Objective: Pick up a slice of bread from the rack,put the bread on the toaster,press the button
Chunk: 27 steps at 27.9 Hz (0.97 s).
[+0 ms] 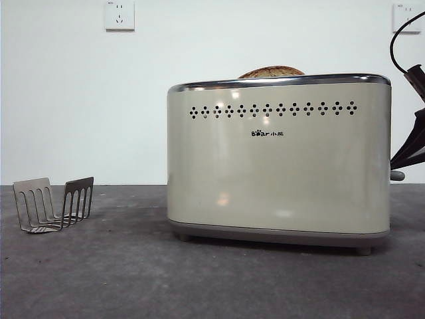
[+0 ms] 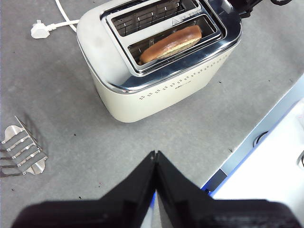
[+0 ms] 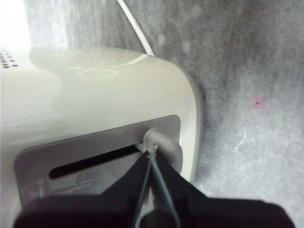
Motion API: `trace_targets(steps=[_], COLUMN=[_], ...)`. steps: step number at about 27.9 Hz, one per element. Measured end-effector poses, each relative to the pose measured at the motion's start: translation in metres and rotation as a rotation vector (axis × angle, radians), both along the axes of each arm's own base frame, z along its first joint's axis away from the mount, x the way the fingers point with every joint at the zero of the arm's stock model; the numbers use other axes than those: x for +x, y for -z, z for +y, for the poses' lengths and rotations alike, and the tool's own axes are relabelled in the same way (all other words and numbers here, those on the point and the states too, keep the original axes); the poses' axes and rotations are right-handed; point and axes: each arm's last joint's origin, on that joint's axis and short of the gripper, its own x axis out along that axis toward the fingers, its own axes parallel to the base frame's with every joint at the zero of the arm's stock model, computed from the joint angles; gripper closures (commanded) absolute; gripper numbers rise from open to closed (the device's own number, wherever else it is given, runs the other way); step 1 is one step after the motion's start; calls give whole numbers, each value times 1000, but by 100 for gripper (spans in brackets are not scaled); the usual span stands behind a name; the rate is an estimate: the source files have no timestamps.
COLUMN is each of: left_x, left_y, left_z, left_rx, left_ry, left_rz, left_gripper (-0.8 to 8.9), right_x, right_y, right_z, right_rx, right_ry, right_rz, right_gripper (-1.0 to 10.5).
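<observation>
The cream toaster (image 1: 279,159) stands right of centre. The slice of bread (image 1: 272,71) sits in one of its top slots with only its rounded crust showing; from the left wrist view it lies in the nearer slot (image 2: 171,42). The grey rack (image 1: 53,205) stands empty at the left. My right gripper (image 3: 151,153) is shut, its tips touching the grey button (image 3: 162,142) at the end of its slot on the toaster's narrow end. In the front view this gripper (image 1: 400,163) comes in at the right edge, just above the button (image 1: 397,175). My left gripper (image 2: 156,156) is shut and empty, high above the table in front of the toaster (image 2: 156,80).
A white plug and cord (image 2: 40,29) lie on the grey table behind the toaster. The empty rack (image 2: 21,153) also shows in the left wrist view. The table's edge with a blue strip (image 2: 256,142) runs close by. White wall sockets (image 1: 119,14) are on the back wall.
</observation>
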Motion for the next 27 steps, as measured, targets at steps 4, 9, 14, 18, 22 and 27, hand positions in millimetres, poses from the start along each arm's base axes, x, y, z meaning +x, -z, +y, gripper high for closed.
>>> trace_targets(steps=[4, 9, 14, 18, 22, 27], left_x=[0, 0, 0, 0, 0, 0], left_y=[0, 0, 0, 0, 0, 0], left_z=[0, 0, 0, 0, 0, 0], left_rx=[0, 0, 0, 0, 1, 10], left_ry=[0, 0, 0, 0, 2, 15], left_rz=[0, 0, 0, 0, -1, -10], left_gripper=[821, 821, 821, 821, 821, 821], right_x=[2, 5, 6, 6, 7, 6], right_y=[2, 6, 8, 8, 8, 6], right_z=[0, -1, -2, -1, 0, 0], right_rx=[-22, -8, -6, -8, -10, -2], right_ry=[6, 17, 22, 21, 20, 21], right_rz=[17, 41, 53, 57, 56, 52], right_gripper=[954, 954, 954, 954, 954, 954])
